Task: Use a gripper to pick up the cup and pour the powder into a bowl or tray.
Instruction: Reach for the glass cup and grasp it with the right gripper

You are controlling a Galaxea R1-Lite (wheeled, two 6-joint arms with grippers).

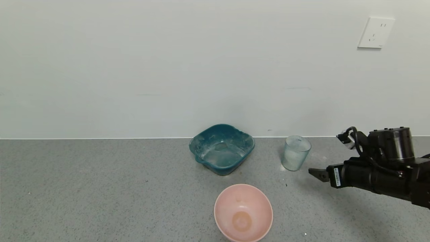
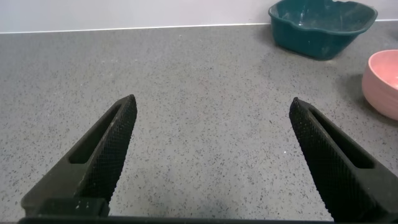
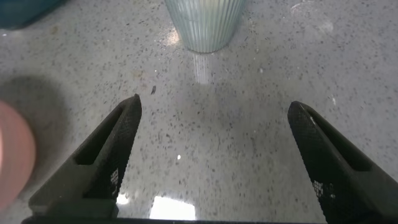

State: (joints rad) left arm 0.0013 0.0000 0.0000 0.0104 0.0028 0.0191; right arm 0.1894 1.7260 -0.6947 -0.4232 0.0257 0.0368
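Standing upright on the grey speckled counter (image 1: 100, 188), the cup (image 1: 295, 153) lies just beyond and slightly left of the right gripper (image 1: 317, 174), near it but apart. Head view: the gripper reaches in from the right edge, its tip pointing toward the cup's base. White powder (image 1: 293, 158) shows through the cup's ribbed wall. The teal basin (image 1: 221, 148) sits left of the cup near the wall, its inside dusted white; the round pink bowl (image 1: 243, 212) sits nearer the robot, in front of the basin. A pale wall (image 1: 168, 67) rises behind the counter and carries a white socket plate (image 1: 375, 32) at upper right.

Left wrist view: the left gripper (image 2: 211, 118) points nearly level well above bare counter with its jaws spread wide, holding nothing; the basin (image 2: 322, 26) and the bowl (image 2: 382, 84) lie well ahead to one side.

Right wrist view: the right gripper (image 3: 214, 118) is likewise spread wide and empty. The cup (image 3: 204, 23) stands ahead of the gap between the fingertips, clear of both. The glossy counter (image 3: 261, 81) reflects light.
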